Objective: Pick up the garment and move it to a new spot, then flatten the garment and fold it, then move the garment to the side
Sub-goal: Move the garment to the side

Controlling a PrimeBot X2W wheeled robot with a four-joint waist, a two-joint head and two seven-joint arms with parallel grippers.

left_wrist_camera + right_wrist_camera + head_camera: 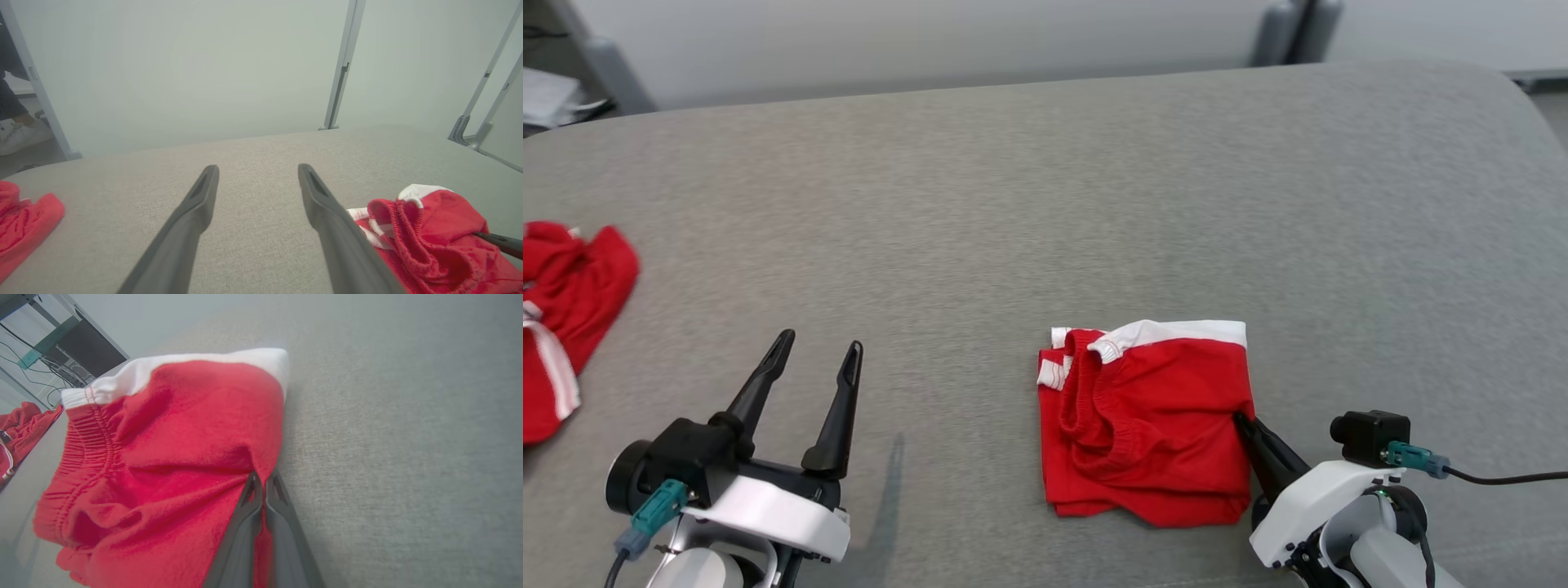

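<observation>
Off at the far left edge of the grey fabric-covered surface [1045, 204], a second red garment [564, 318] lay crumpled, white stripe showing, well apart from the action. Beyond the far edge stood pale frame posts [343, 69], and a person's white shoe [18, 136] showed on the floor past the left corner.

And there were the red shorts [1152, 425], right of centre and near the front edge. They were folded into a rough square, with white trim along the far side and the elastic waistband bunched up on top toward the left.

The right gripper [1241, 418] sat low at the lower right, its pale wrist angled up and to the left. Its fingers [245, 531] were pressed tight together on the shorts' right-hand edge. A sliver of red showed between them, and the cloth puckered at the tips. A black cable [1503, 476] trailed off to the right from the wrist camera.

The left gripper [819, 341] hung at the lower left, well apart from the shorts. Its fingers [202, 200] were spread wide around nothing but grey weave. They pointed toward the far edge, tilted a touch to the right, and threw a thin shadow on the surface beside them.
</observation>
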